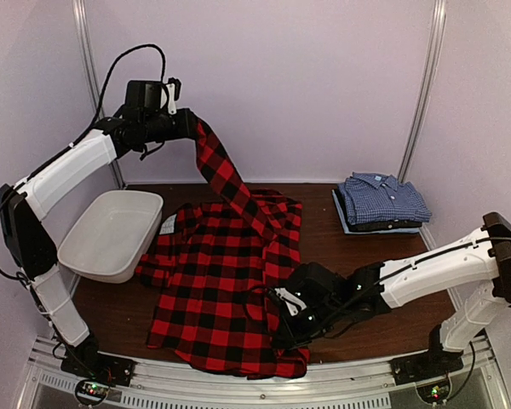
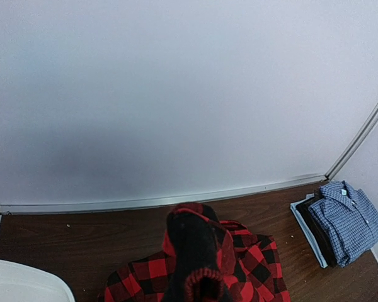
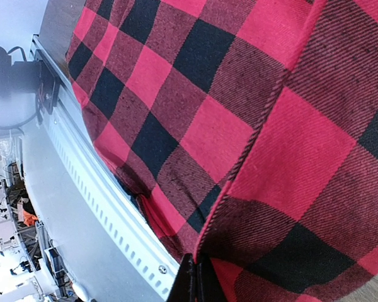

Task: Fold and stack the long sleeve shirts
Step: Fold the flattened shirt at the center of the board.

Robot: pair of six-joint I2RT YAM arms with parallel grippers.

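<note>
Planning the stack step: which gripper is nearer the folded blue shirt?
Right. Right gripper pinches the plaid shirt at its hem, front-left of the blue shirt; left gripper holds a sleeve high, far left.

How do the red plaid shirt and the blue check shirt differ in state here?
The red plaid shirt lies spread out; the blue check shirt is folded atop a pile at the far right. The left gripper holds up the plaid shirt's sleeve and the right gripper pinches its hem; nothing touches the blue one. Both are checked fabric.
</note>
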